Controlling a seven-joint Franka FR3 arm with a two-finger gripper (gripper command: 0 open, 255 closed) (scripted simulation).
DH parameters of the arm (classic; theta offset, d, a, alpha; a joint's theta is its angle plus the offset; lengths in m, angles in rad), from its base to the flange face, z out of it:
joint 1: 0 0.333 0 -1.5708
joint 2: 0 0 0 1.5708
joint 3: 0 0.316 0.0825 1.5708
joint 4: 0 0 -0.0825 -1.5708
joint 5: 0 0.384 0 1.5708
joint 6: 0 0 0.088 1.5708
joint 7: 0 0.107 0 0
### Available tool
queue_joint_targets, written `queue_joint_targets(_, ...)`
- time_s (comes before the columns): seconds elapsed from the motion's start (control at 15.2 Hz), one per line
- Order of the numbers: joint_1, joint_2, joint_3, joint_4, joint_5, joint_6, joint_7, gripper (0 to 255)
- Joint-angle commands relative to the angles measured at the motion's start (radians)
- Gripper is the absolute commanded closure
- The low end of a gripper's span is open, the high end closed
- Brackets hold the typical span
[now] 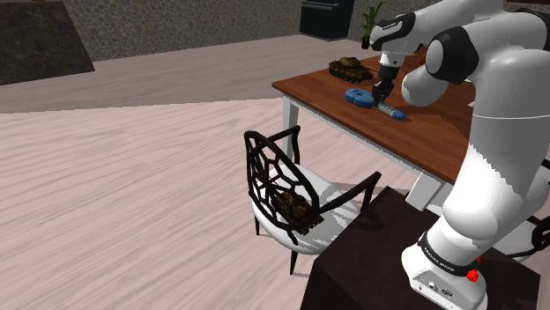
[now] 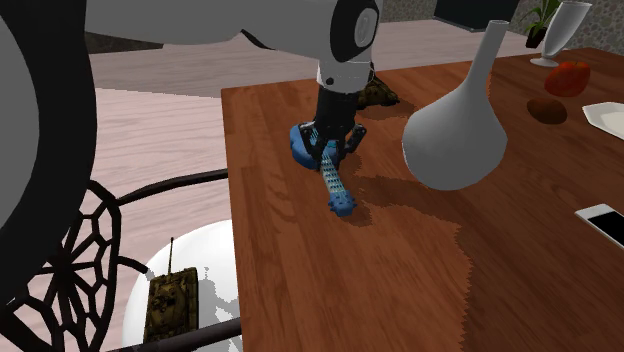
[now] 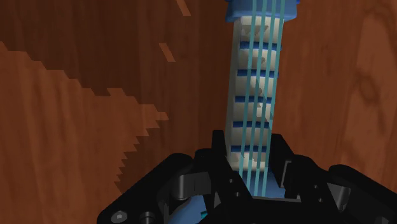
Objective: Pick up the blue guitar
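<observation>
The blue guitar (image 2: 337, 187) lies on the brown wooden table (image 2: 300, 270), its round body (image 1: 357, 96) toward the far side and its pale neck with blue frets (image 3: 254, 83) running toward the near edge. My black gripper (image 2: 333, 145) comes straight down on it where the neck meets the body. In the wrist view the gripper (image 3: 251, 159) has both fingers pressed against the neck's two sides, shut on it. The guitar seems to rest on the tabletop; I cannot tell whether it is lifted. In the shoulder view the gripper (image 1: 382, 95) stands over the table's middle.
A toy tank (image 1: 350, 67) sits just beyond the guitar. A tall white vase (image 2: 460, 125) stands close beside the gripper. A phone (image 2: 605, 220), a red fruit (image 2: 567, 77), a glass (image 2: 562, 30) and a plate (image 2: 608, 115) lie farther off. A black web-backed chair (image 1: 295, 207) holds another tank (image 2: 170, 300).
</observation>
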Motion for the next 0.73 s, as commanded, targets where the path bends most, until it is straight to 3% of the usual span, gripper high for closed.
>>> queue_joint_targets(0.0, 0.000, 0.001, 0.000, -0.001, 0.000, 0.000, 0.000, 255)
queue_joint_targets(0.66, -0.005, -0.013, -0.005, 0.076, -0.010, -0.086, 0.013, 255)
